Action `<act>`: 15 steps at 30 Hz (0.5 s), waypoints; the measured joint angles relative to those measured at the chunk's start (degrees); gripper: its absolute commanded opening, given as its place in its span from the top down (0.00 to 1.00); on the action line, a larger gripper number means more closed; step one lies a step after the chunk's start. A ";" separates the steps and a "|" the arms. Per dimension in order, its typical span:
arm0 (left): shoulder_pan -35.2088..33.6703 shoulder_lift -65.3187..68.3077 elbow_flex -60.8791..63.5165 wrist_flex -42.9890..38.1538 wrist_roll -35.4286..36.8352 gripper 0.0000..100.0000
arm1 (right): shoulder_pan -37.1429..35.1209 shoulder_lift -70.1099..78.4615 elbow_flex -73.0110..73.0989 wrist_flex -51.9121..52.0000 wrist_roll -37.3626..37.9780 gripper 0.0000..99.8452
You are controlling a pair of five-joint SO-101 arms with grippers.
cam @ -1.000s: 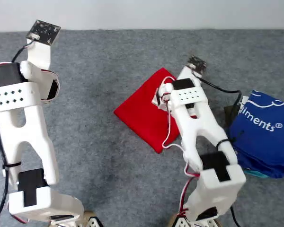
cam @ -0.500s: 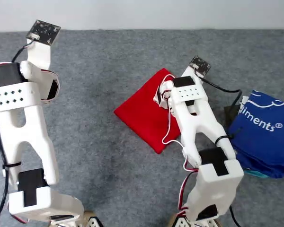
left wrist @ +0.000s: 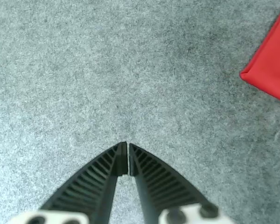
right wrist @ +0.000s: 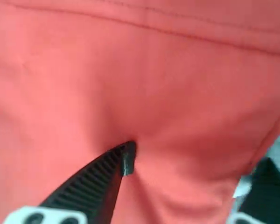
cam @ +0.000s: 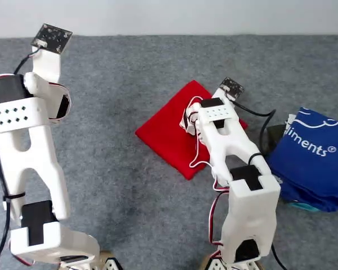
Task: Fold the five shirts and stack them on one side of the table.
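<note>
A folded red shirt (cam: 169, 135) lies in the middle of the grey table. My right arm (cam: 217, 115) reaches over its right half. In the right wrist view my right gripper (right wrist: 186, 175) is open: one black finger (right wrist: 123, 158) presses a dent into the red shirt (right wrist: 130, 70), while the other stands wide apart at the cloth's edge. A folded blue shirt (cam: 315, 157) tops a stack at the right edge. My left gripper (left wrist: 127, 161) is shut and empty over bare carpet, with a corner of the red shirt (left wrist: 270, 65) some way off.
Under the blue shirt, a teal layer (cam: 301, 206) and a dark one (cam: 275, 134) peek out. My left arm (cam: 22, 112) stands along the left side. Grey carpet (cam: 112, 84) lies bare between the arms and toward the far edge.
My right arm has shifted a little to the left over the red shirt, and more of the shirt's right corner shows. The left arm has not moved.
</note>
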 measured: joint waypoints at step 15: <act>0.00 0.00 0.00 0.00 0.00 0.99 | 0.88 3.60 -16.26 16.26 14.42 0.99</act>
